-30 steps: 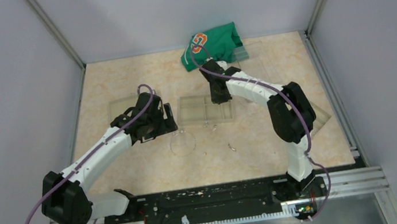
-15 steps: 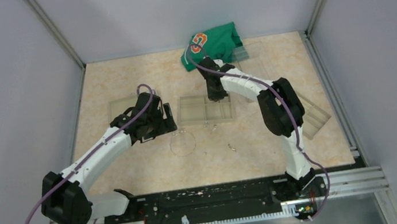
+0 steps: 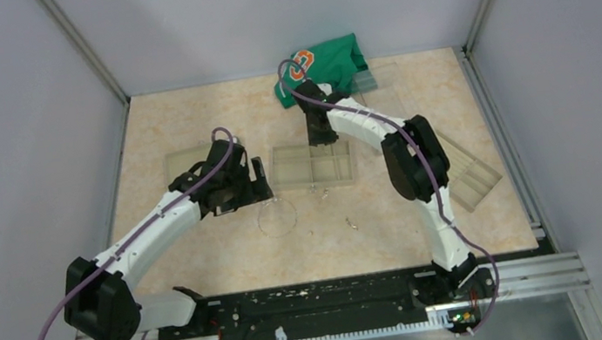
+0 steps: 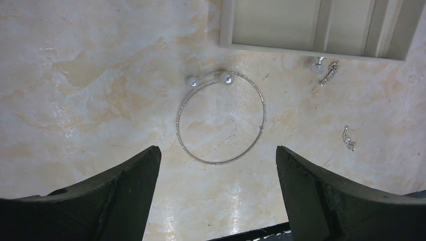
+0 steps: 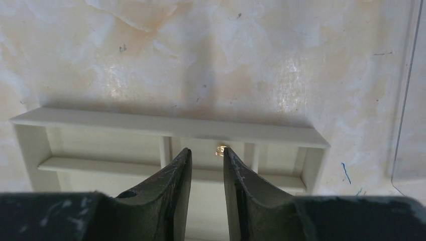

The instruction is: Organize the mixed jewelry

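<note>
A large thin silvery hoop (image 4: 216,162) with two pearl ends lies on the table, ahead of and between the fingers of my left gripper (image 4: 216,150), which is wide open and empty. It also shows in the top view (image 3: 261,220). Small silvery pieces (image 4: 329,74) (image 4: 347,139) lie right of the hoop, near the clear compartmented box (image 4: 228,30). My right gripper (image 5: 207,150) hovers over that box (image 5: 166,128), jaws slightly apart. A tiny shiny piece (image 5: 219,149) sits at the right fingertip; I cannot tell whether it rests in the compartment or clings to the finger.
A green cloth with an orange logo (image 3: 327,61) lies at the back. Clear plastic lids or trays lie at the left (image 3: 182,161), at the right (image 3: 469,174) and by the cloth (image 3: 365,82). Grey walls enclose the table.
My right gripper has moved back and a little left over the box's far side, and its elbow swung left. The left arm has barely moved.
</note>
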{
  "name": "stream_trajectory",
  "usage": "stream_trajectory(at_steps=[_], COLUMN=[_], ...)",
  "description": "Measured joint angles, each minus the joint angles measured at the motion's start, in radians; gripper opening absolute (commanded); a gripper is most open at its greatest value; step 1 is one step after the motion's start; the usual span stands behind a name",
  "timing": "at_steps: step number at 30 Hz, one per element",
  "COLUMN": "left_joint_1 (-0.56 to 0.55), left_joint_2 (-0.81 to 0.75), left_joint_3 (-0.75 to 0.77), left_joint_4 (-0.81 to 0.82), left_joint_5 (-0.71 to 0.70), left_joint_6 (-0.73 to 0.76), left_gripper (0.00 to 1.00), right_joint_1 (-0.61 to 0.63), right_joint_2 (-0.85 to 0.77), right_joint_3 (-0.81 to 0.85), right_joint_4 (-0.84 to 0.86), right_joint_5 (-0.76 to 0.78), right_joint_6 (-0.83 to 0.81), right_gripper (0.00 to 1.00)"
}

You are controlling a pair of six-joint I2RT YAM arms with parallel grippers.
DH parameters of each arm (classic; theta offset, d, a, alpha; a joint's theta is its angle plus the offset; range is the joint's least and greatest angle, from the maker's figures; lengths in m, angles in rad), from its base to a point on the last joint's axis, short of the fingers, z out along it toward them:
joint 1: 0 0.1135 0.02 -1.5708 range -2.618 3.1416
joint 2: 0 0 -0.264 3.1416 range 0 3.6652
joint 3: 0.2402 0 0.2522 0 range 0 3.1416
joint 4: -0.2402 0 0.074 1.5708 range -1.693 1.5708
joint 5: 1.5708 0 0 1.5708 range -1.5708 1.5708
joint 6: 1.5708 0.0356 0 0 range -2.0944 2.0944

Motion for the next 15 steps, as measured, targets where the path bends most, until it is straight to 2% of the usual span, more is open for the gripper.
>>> stream_trajectory(at_steps=[5, 11, 15], left_joint_1=[0.000, 0.000, 0.011], left_joint_2=[0.005, 0.003, -0.005], left_joint_3=[0.000, 0.001, -0.001], left_joint_4=[0.000, 0.002, 0.002], left_joint_5=[0.004, 0.010, 0.018], left_joint_6=[0.007, 0.015, 0.012], left_gripper=[0.92, 0.94, 0.95], right_joint_1=[0.002, 0.042, 0.173], right_joint_2=[-0.049, -0.344, -0.535], right_joint_3=[-0.038, -0.309, -0.472], right_joint_4=[0.022, 0.038, 0.055], right_joint_5=[-0.010, -0.032, -0.040], right_joint_6=[-0.005, -0.006, 0.020], right_gripper=[0.30, 0.33, 0.38])
